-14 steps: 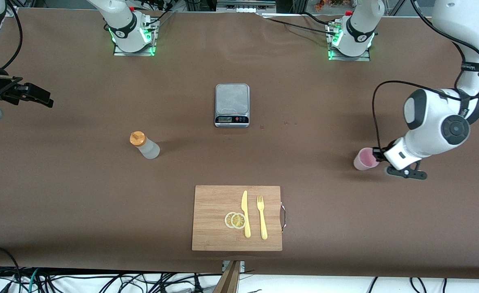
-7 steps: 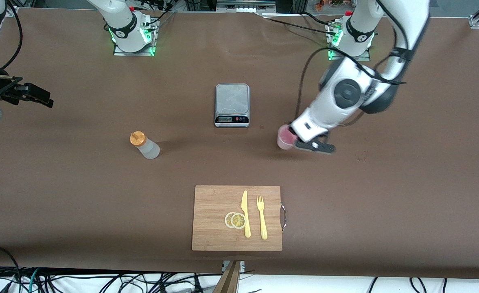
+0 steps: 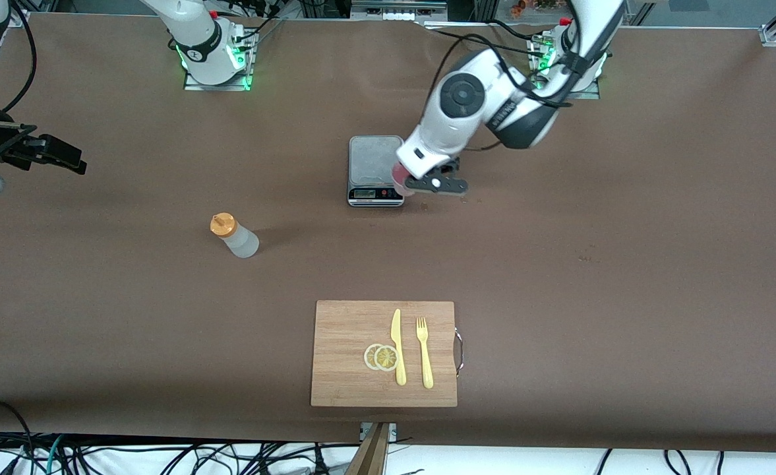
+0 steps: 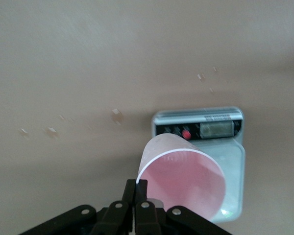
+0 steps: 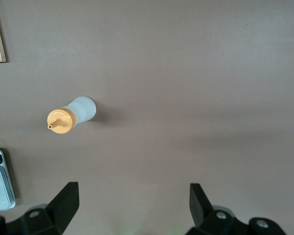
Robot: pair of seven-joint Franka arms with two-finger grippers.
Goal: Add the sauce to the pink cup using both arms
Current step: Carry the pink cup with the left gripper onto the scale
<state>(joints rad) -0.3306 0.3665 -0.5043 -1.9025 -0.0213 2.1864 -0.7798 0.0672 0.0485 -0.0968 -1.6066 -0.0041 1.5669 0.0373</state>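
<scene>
The pink cup (image 3: pixel 396 175) hangs over the edge of the grey kitchen scale (image 3: pixel 374 158) that faces the left arm's end. My left gripper (image 3: pixel 406 182) is shut on its rim. In the left wrist view the closed fingers (image 4: pixel 137 185) pinch the cup's (image 4: pixel 186 181) wall, with the scale (image 4: pixel 235 161) beneath. The sauce bottle (image 3: pixel 233 236) stands upright on the table, nearer the front camera than the scale and toward the right arm's end. My right gripper (image 3: pixel 58 155) waits open over the right arm's end of the table. Its view looks down on the bottle (image 5: pixel 71 116), well clear of the gripper (image 5: pixel 132 196).
A wooden cutting board (image 3: pixel 345 330) lies near the table's front edge. It carries a yellow knife (image 3: pixel 397 346), a yellow fork (image 3: pixel 424 353) and two lemon slices (image 3: pixel 381 357). The brown table (image 3: pixel 592 264) lies bare toward the left arm's end.
My left arm has carried the pink cup from the left arm's end of the table across to the scale. The right arm and the sauce bottle have not moved.
</scene>
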